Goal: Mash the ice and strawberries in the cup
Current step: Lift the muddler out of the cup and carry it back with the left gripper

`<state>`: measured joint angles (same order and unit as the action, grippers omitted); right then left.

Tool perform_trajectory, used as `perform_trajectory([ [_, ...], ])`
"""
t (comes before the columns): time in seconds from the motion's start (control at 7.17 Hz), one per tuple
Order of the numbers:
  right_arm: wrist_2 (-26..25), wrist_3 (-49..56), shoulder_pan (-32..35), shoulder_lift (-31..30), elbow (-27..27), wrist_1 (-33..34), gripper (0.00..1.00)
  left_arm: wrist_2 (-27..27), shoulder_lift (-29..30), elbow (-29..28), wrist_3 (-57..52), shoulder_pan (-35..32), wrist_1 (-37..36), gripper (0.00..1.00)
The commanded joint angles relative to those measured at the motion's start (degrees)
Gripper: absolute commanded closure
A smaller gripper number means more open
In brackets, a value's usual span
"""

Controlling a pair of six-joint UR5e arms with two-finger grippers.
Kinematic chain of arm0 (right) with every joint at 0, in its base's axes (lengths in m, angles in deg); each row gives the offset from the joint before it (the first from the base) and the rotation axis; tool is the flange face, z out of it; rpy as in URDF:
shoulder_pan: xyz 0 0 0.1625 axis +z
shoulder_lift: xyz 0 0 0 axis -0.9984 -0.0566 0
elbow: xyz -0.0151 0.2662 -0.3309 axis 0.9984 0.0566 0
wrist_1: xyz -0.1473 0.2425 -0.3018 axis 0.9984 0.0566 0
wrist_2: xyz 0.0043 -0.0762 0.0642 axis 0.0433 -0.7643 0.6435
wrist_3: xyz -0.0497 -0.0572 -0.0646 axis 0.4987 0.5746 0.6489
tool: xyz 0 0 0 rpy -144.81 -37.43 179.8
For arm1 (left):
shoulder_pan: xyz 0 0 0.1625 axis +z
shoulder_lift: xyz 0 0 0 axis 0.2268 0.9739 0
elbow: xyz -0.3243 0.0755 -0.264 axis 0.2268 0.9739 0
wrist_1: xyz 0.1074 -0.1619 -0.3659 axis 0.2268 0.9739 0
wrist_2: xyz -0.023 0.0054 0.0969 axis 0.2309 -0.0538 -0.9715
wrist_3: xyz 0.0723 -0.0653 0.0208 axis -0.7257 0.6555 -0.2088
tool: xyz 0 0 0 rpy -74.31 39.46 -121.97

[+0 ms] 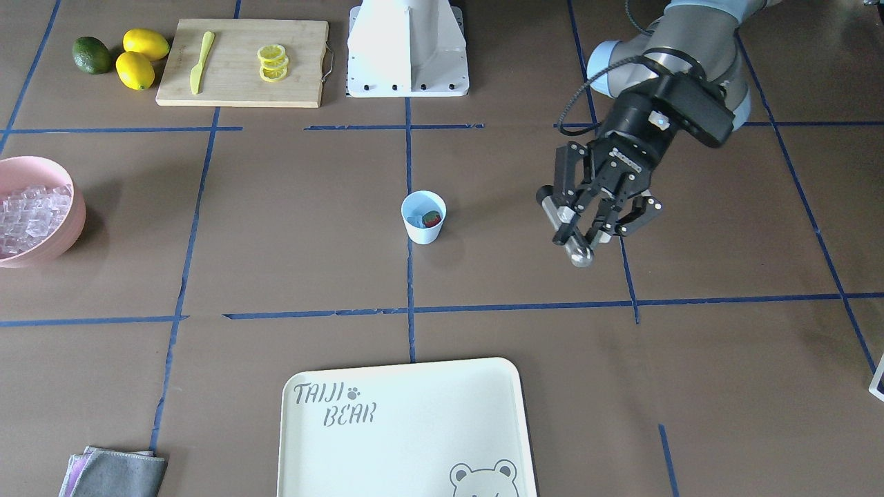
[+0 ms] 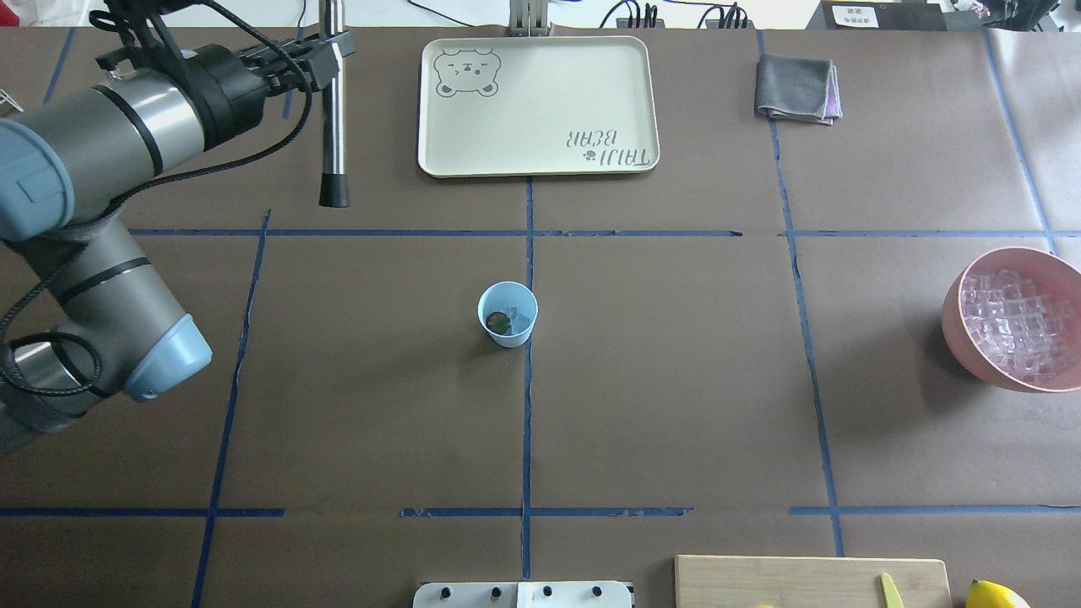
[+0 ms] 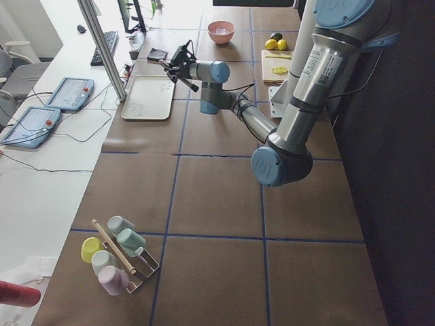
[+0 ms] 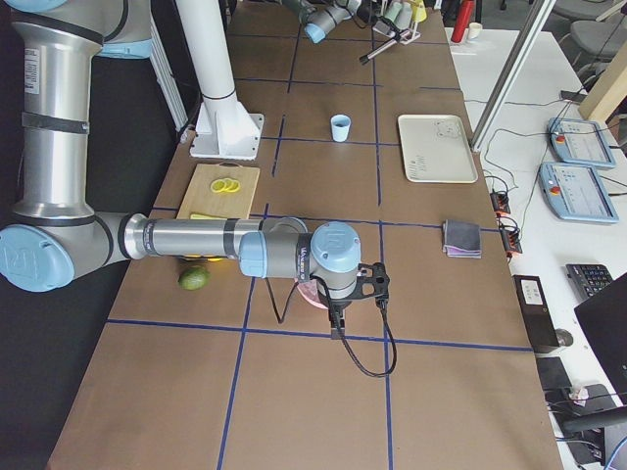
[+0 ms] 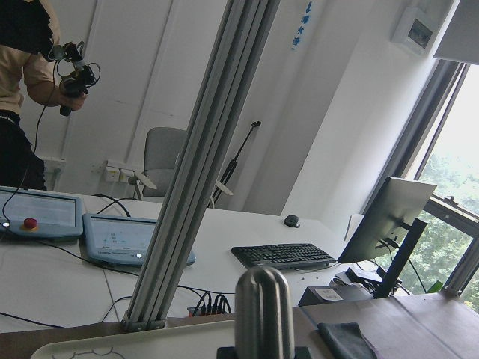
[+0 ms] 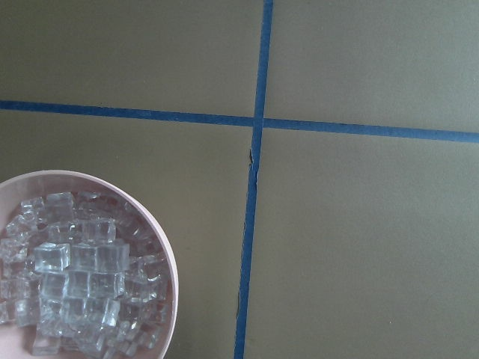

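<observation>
Overhead exterior: my left pincer (image 2: 325, 57) pinches the rod (image 2: 333, 118), well apart from the cup (image 2: 507, 314), on its way to be put down, I judge. Strawberry (image 1: 432, 219) and ice (image 1: 416, 221) sit inside the cup, mid-counter. Right pincer (image 4: 337, 323): cannot tell.

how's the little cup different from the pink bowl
Size: the cup is far smaller than the pink bowl.
Colour: the cup is white outside and light blue inside; the bowl is pink all over.
Contents: the cup holds a red strawberry and a few ice cubes; the bowl is heaped with ice alone.
Shared: both stand upright, open-topped, with no handle.
</observation>
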<state>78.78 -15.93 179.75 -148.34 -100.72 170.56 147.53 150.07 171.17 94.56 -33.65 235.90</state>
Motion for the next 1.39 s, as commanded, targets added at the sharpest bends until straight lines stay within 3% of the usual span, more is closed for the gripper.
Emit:
perform_trajectory([
  [0.0,-0.2,0.0,0.0,0.0,0.0,-0.1,0.01,9.4,-6.3,-0.2,4.2,-5.0,-8.9,1.00],
  [0.42,-0.3,0.0,0.0,0.5,0.0,-0.1,0.01,28.1,-17.6,-1.3,-1.3,-14.9,-18.0,1.00],
  [0.7,-0.5,0.0,0.0,0.6,0.1,-0.2,0.01,28.0,-23.0,-4.3,-8.2,-15.0,-20.1,1.00],
  [0.98,-0.6,0.1,0.0,0.7,0.2,-0.1,0.01,27.9,-24.9,-10.8,-13.7,-14.9,-19.4,1.00],
  [1.25,-0.6,0.1,-0.1,0.7,0.2,-0.3,0.01,27.7,-26.7,-13.5,-19.5,-14.9,-19.0,1.00],
])
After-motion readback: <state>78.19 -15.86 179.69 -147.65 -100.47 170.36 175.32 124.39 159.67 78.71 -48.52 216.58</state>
